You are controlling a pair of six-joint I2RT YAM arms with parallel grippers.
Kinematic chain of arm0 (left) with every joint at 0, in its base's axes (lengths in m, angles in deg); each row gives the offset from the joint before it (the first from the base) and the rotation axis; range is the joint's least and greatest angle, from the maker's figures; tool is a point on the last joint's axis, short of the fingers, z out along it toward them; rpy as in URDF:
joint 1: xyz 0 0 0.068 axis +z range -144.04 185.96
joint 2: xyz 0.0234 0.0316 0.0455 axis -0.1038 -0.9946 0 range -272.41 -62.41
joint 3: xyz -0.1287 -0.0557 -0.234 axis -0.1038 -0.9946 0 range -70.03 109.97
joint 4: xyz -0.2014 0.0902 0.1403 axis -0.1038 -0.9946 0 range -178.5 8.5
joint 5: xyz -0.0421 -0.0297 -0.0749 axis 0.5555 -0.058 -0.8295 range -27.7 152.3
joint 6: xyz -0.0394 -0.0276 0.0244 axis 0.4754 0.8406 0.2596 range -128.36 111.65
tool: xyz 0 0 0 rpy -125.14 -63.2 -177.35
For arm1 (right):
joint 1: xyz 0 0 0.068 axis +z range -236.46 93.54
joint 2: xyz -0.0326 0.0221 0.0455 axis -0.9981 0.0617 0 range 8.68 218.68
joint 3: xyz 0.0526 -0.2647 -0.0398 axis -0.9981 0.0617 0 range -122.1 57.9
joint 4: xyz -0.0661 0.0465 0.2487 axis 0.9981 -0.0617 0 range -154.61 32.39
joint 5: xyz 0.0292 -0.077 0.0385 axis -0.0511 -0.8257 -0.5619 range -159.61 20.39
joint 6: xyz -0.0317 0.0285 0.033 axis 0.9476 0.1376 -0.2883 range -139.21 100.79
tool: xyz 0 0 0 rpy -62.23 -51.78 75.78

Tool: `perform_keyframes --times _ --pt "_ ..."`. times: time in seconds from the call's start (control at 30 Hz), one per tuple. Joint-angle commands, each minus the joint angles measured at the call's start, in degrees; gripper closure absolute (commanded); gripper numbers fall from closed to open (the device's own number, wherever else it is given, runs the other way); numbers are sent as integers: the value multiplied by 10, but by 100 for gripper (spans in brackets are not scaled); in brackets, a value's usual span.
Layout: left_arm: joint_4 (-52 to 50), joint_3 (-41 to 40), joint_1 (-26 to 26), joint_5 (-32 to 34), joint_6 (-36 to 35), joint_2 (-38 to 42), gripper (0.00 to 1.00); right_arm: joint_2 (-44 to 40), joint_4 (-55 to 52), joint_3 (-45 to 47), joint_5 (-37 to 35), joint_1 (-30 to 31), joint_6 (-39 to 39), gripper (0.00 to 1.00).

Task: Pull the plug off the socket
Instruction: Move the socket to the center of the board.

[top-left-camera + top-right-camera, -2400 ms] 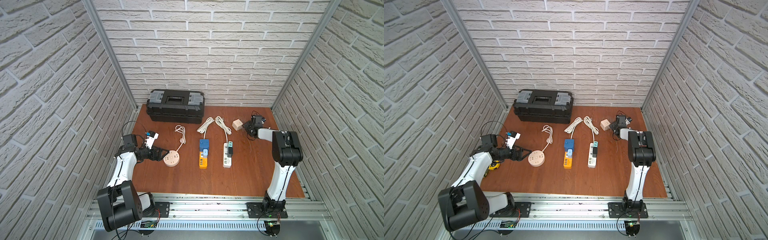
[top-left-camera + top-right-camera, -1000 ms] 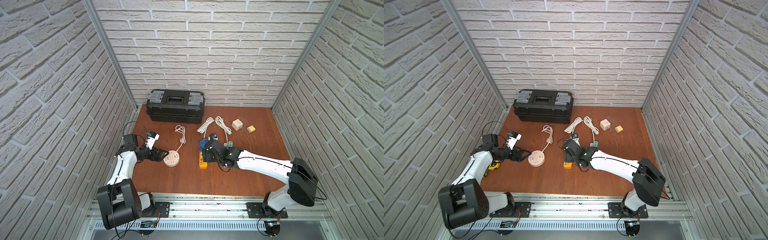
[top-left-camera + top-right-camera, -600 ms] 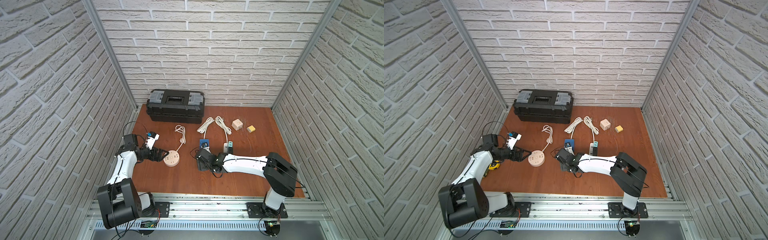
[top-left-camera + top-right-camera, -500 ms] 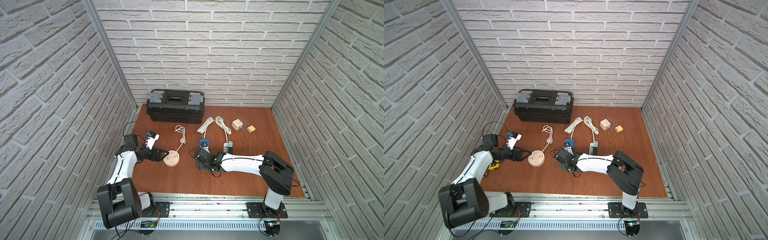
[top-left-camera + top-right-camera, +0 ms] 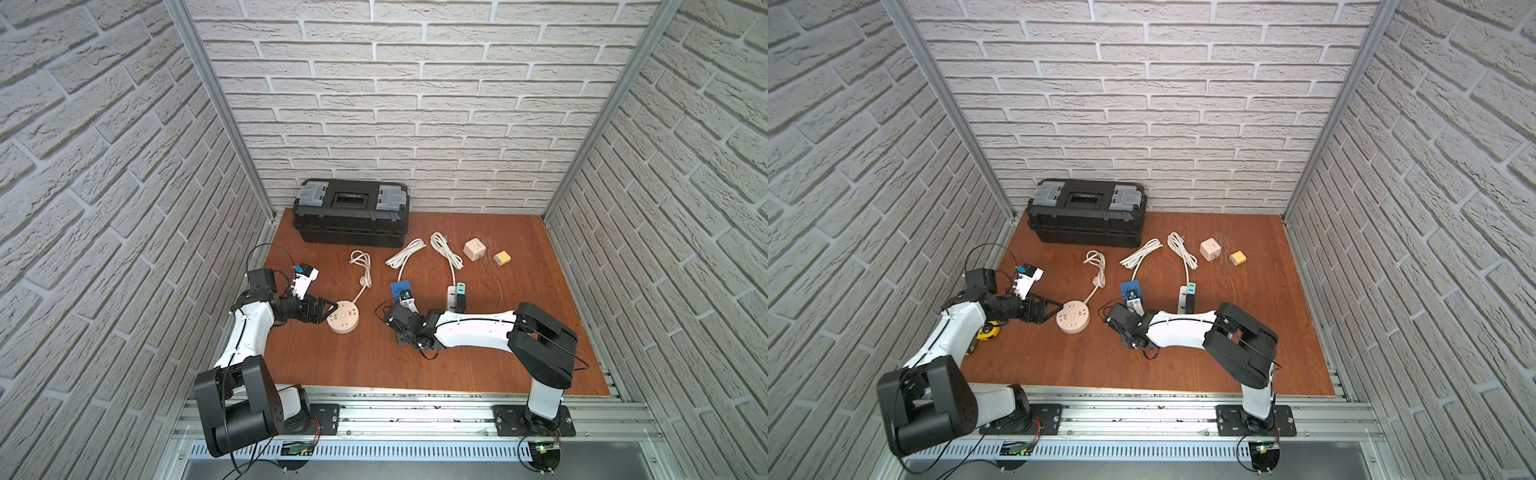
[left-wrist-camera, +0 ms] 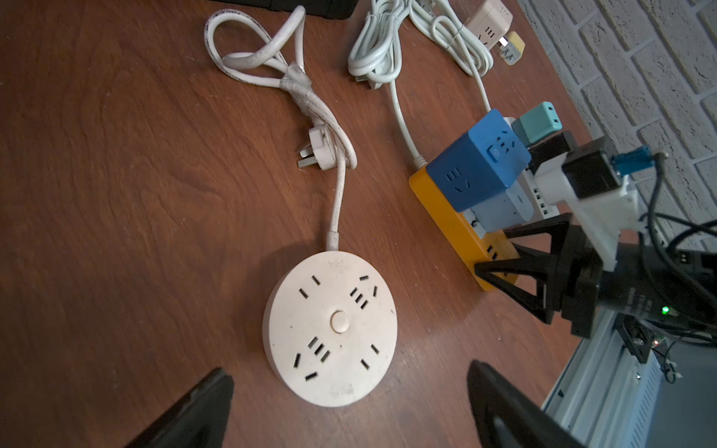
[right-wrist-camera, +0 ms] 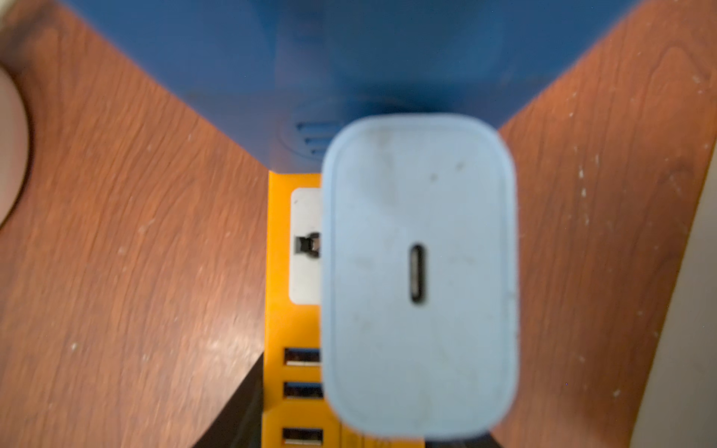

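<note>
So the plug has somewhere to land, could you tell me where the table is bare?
Bare: the table's front, between round socket and rail; its right side, between yellow plug and right arm. Crowded: middle, around cords and orange strip.

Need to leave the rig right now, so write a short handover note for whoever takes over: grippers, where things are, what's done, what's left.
Left gripper: open, facing the round white socket, holding nothing.
Right gripper: jaws closed on the orange strip, by the pale blue charger.
The charger is plugged into the orange power strip, next to the blue cube adapter.
Done: the right gripper has hold of the orange strip.
Left: close on the charger and pull it straight off, probably with the strip steadied.
</note>
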Motion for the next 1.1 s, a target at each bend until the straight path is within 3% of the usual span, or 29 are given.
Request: perform_keyframes --times 0.0,0.27,0.43,0.63,0.73,0.87,1.07 --pt "5 -4 -1 -9 -1 -5 2 -27 -22 -14 -6 28 13 64" --pt "-10 1 -4 -23 -22 -5 3 -8 -3 -25 12 46 34 61" --pt "-33 19 -19 -28 -49 -11 3 -10 4 -36 25 49 53 49" --pt "-54 54 -59 -17 -55 -25 6 -37 1 -31 25 54 57 26" --pt "-56 73 -85 -1 -52 -28 9 -61 -2 -21 24 54 59 23" --pt "-47 97 -122 23 -35 -34 27 -102 -8 -8 21 54 60 23" --pt "-47 140 -182 36 -24 -55 73 -186 -12 16 -4 46 58 23"
